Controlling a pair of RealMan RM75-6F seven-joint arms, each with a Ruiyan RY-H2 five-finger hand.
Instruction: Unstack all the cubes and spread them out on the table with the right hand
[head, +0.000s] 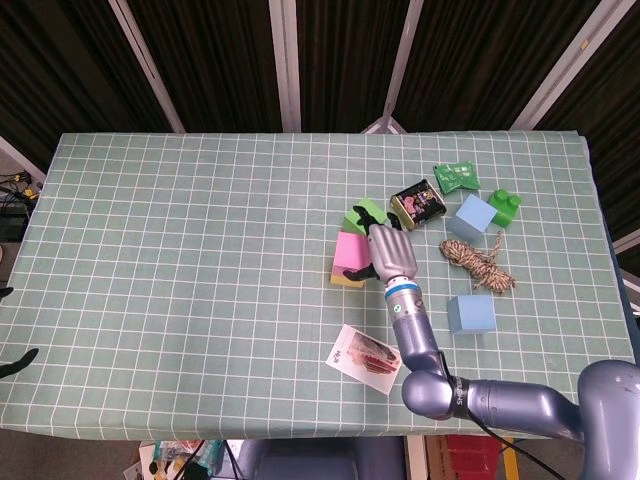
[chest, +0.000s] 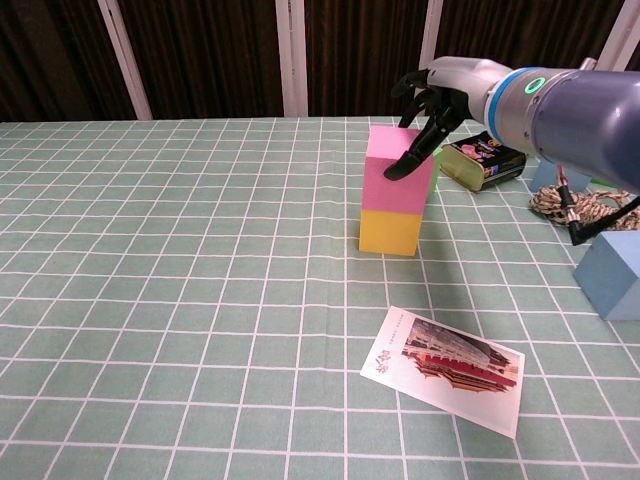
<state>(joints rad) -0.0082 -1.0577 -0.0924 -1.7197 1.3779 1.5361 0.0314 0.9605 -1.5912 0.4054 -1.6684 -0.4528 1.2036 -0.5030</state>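
- The table (head: 180, 250), under a green checked cloth, carries the stack near its middle.
- The right hand (chest: 425, 105) spreads over the pink cube's top, its thumb (chest: 403, 162) against the front face; whether it grips is unclear.
- The pink cube (chest: 393, 175) sits upright on the yellow cube (chest: 390, 230), the stack's long axis vertical.
- A green cube (head: 355, 217) lies just behind.

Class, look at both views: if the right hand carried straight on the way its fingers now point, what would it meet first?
Most likely the pink cube: the right hand reaches down toward its top, above the yellow cube. Depth is unclear; contact cannot be confirmed.
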